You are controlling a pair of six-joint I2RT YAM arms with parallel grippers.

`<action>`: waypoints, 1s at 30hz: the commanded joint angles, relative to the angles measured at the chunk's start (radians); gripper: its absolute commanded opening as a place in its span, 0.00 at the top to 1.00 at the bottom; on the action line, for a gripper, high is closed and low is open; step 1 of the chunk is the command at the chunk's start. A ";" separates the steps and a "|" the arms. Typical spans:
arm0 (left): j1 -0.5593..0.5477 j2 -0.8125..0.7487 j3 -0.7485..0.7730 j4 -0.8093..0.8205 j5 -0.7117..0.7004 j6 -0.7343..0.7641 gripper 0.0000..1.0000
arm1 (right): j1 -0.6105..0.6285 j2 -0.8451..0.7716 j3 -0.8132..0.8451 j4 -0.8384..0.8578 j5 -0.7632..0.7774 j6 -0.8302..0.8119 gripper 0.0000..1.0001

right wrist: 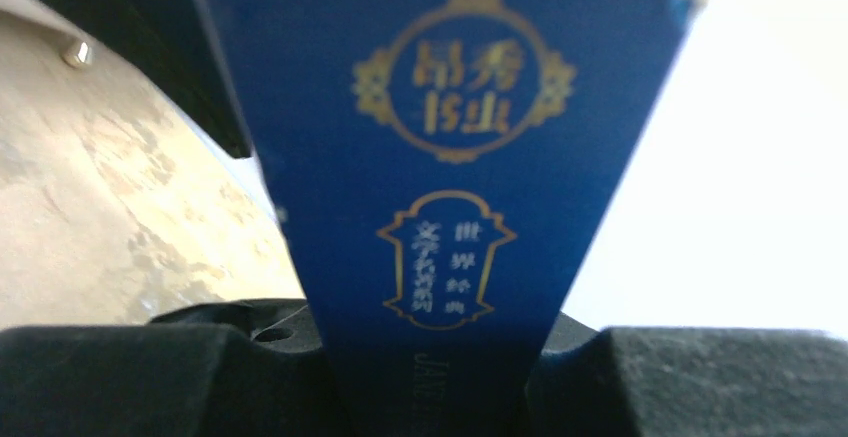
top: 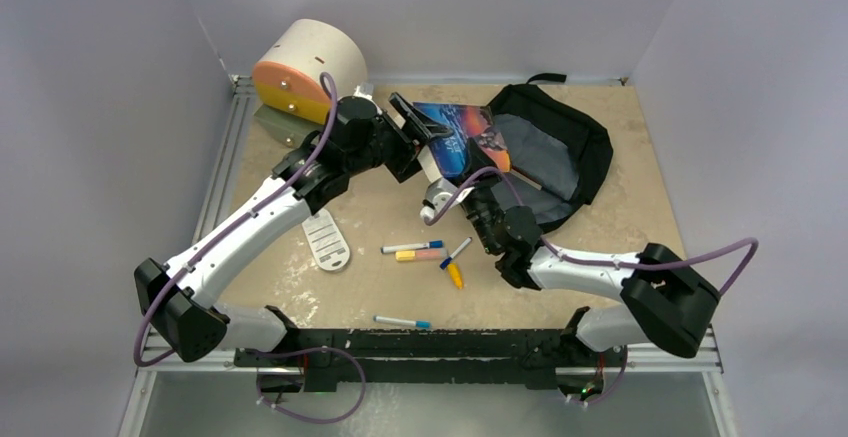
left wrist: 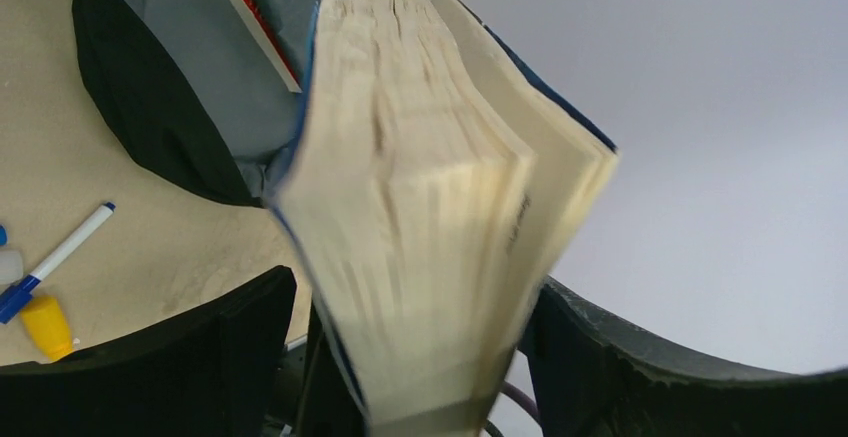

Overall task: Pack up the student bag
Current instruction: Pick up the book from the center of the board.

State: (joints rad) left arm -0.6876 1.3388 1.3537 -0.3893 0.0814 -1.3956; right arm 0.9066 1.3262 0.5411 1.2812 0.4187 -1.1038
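- Where the table [top: 640, 217] reaches its far right corner, the student bag [top: 575, 152] lies flat: soft black fabric, its mouth open toward the middle and pale grey lining showing.
- A thin red-and-white item [left wrist: 262, 35] rests on that lining inside the bag.
- A thick book [top: 455, 132] with a blue cover is held tilted at the bag's mouth, with both arms meeting on it.
- The right tool [right wrist: 440, 377] grips the book narrowly by its blue spine, which carries gold lettering.
- The left tool [left wrist: 415, 397] stands wide, with one finger on each side of the book's fanned cream pages. Slim gaps show by the fingers, so it does not seem to pinch.
- Near the middle of the table lie loose pens: a blue-capped marker [top: 412, 247], a pink-and-yellow highlighter [top: 420, 255], a slanted blue-tipped pen [top: 456, 252] and a small yellow piece [top: 455, 277].
- Another marker [top: 402, 322] lies nearer the arm bases.
- A white oval perforated piece [top: 326, 240] sits under the left arm.
- A cream-and-orange cylindrical box [top: 305, 67] stands at the far left corner.
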 commanded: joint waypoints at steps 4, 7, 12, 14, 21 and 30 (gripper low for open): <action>0.002 -0.013 -0.011 0.008 -0.015 -0.009 0.36 | 0.017 0.026 0.100 0.312 0.084 -0.259 1.00; 0.001 -0.013 -0.017 0.007 -0.027 -0.008 0.48 | 0.023 0.017 0.099 0.313 0.079 -0.253 1.00; 0.001 -0.001 -0.019 0.007 -0.047 0.000 0.55 | 0.042 0.009 0.096 0.301 0.069 -0.278 1.00; 0.001 0.007 -0.021 0.014 -0.048 0.003 0.55 | 0.046 0.003 0.093 0.290 0.058 -0.278 1.00; 0.002 0.022 -0.030 0.038 -0.038 0.006 0.68 | 0.054 0.007 0.096 0.275 0.062 -0.277 1.00; 0.002 -0.096 -0.282 0.482 -0.006 0.176 1.00 | 0.058 -0.020 0.093 0.191 0.065 -0.169 0.98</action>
State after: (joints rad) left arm -0.6872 1.3174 1.2083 -0.1902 0.0669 -1.3460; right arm 0.9554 1.3960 0.5552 1.3300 0.5137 -1.3201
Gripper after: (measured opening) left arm 0.288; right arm 0.326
